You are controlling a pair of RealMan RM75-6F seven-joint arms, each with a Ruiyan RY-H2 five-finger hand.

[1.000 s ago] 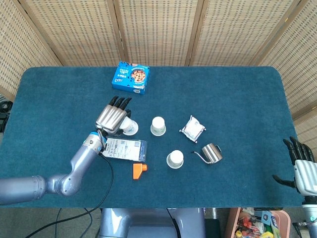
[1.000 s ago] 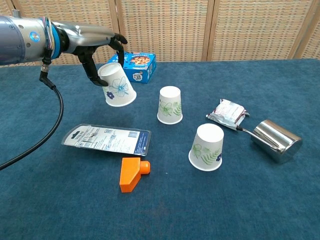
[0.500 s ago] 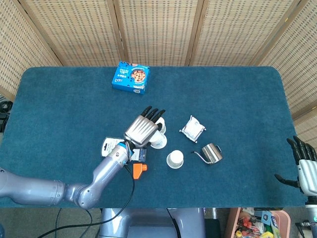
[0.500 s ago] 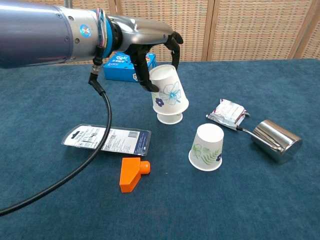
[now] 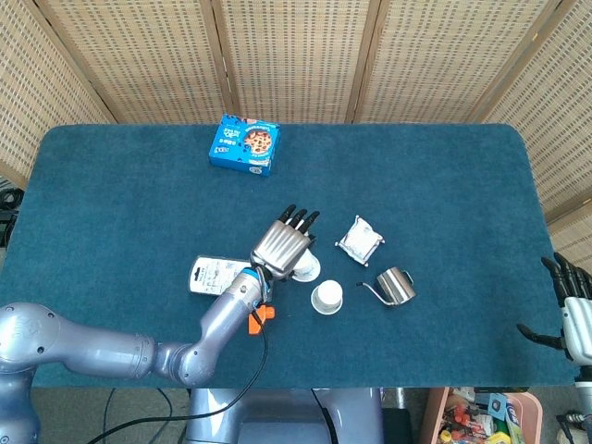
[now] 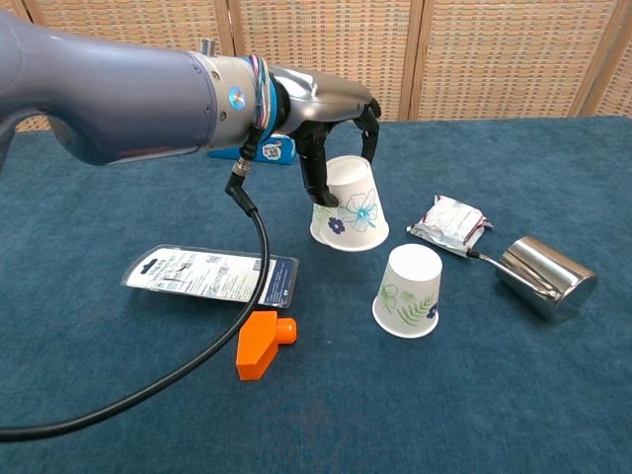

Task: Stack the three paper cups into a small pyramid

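Observation:
My left hand (image 6: 336, 123) grips a white paper cup with blue flowers (image 6: 355, 205) upside down and slightly tilted, several centimetres above the cloth. In the head view this hand (image 5: 285, 244) covers most of that cup (image 5: 306, 268). A second cup stands right behind it, and only a sliver (image 6: 317, 225) shows. The third cup, with green leaves (image 6: 407, 291), stands upside down to the front right, also seen from above (image 5: 326, 297). My right hand (image 5: 573, 314) hangs off the table's right front corner, fingers apart and holding nothing.
A blister pack (image 6: 212, 275) and an orange plastic piece (image 6: 259, 344) lie to the front left of the cups. A foil packet (image 6: 449, 221) and a steel pitcher (image 6: 543, 276) sit to the right. A blue biscuit box (image 5: 244, 145) lies at the back.
My left hand has carried the blue-flowered cup rightward from the left side and holds it at about the same height in front of the middle cup, now mostly hidden. The right hand has barely shifted.

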